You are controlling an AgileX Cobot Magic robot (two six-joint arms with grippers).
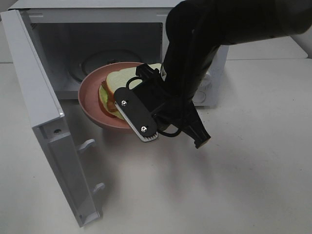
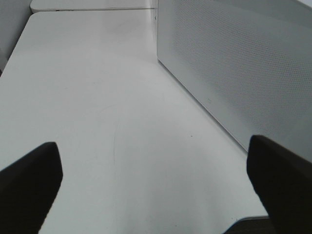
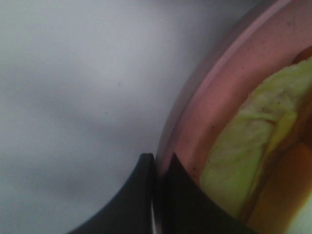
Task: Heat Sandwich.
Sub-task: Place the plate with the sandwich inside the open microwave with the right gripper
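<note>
sandwich (image 1: pixel 117 87): lies on the pink plate (image 1: pixel 89 100); pale bread on top, green lettuce and an orange-brown layer at the edge
plate: at the microwave's (image 1: pixel 124 34) open mouth, back part inside, front part out over the table (image 1: pixel 234 185)
right gripper (image 1: pixel 139 123): jaws pressed together on the plate's front rim, pinching it
glass turntable (image 1: pixel 95 61): inside the cavity, behind the plate
microwave door (image 1: pixel 39 97): swung wide open, on the left
left gripper (image 2: pixel 156 185): jaws spread wide, nothing between them, over bare table beside a white dotted panel (image 2: pixel 234 63)
</note>
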